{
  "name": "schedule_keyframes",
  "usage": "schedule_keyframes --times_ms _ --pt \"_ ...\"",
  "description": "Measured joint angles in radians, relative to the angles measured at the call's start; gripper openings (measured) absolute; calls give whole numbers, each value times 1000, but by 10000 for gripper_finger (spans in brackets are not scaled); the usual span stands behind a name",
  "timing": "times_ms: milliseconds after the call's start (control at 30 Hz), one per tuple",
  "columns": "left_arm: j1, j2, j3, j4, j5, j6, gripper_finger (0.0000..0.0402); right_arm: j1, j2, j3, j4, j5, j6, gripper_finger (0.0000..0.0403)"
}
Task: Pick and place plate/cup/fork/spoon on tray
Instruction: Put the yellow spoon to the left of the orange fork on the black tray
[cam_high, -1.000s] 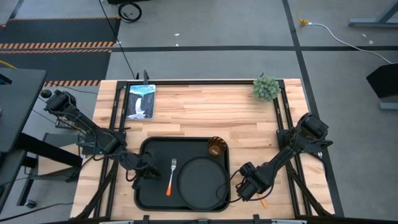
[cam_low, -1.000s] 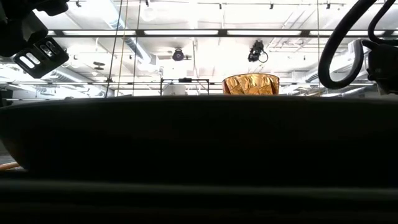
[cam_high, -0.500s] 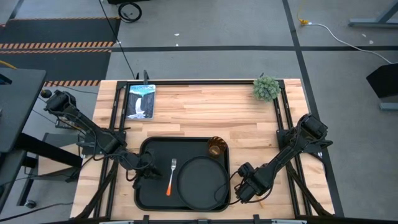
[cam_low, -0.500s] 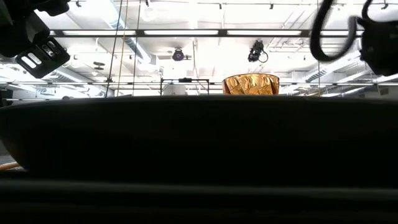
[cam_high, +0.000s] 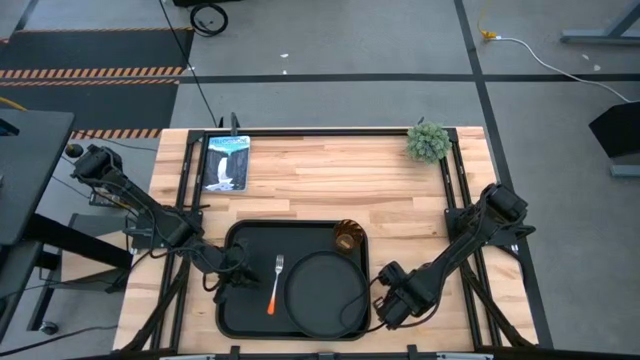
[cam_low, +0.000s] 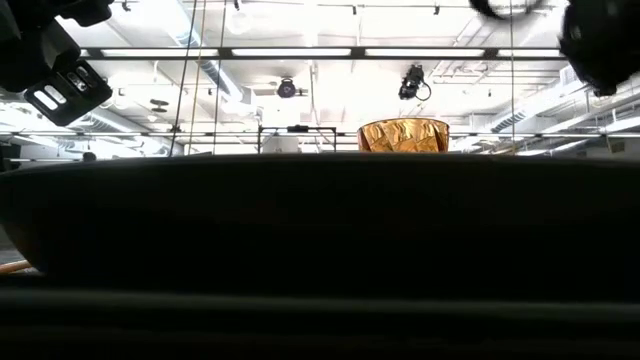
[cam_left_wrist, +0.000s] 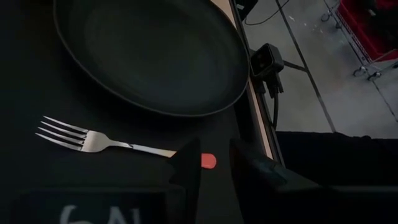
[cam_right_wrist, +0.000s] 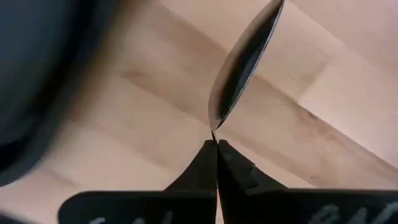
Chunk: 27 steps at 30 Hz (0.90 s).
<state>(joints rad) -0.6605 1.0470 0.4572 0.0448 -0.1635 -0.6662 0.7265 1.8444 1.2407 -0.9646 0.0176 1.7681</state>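
The black tray lies at the table's near middle. On it are the round black plate, the amber cup at its far right corner, and the fork, which lies flat left of the plate. My left gripper is open low over the tray, and its fingers stand on either side of the end of the fork's orange handle. My right gripper, just right of the tray's near right corner, is shut on the spoon. The spoon's handle is hidden. My right gripper pinches the spoon's thin neck, just behind the bowl, between its two fingertips. The silver bowl juts out beyond the fingertips over the bare wood. The gripper hides the handle.
A small potted plant stands at the far right corner, and a picture card lies at the far left. Bare wood lies between them, beyond the tray. Black rails run along both table sides. A small camera sits by the near edge.
My right gripper has risen and gone a little toward the tray. The spoon's orange handle showed on the wood near the front edge and no longer shows there. My left arm has kept still.
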Motion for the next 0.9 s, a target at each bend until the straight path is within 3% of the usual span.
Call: schedule_keyframes --times_ms 233,433,733,900 --pt "0 0 0 2 -1 27 92 0 -4 116 42 133 -69 0" --pt "-12 0 0 6 -7 32 111 -10 -4 167 180 317 -163 0" --pt "-77 0 0 53 -96 35 181 -89 4 167 478 499 -463 0" --pt "-79 39 0 160 -106 67 193 -158 4 167 661 557 -692 0"
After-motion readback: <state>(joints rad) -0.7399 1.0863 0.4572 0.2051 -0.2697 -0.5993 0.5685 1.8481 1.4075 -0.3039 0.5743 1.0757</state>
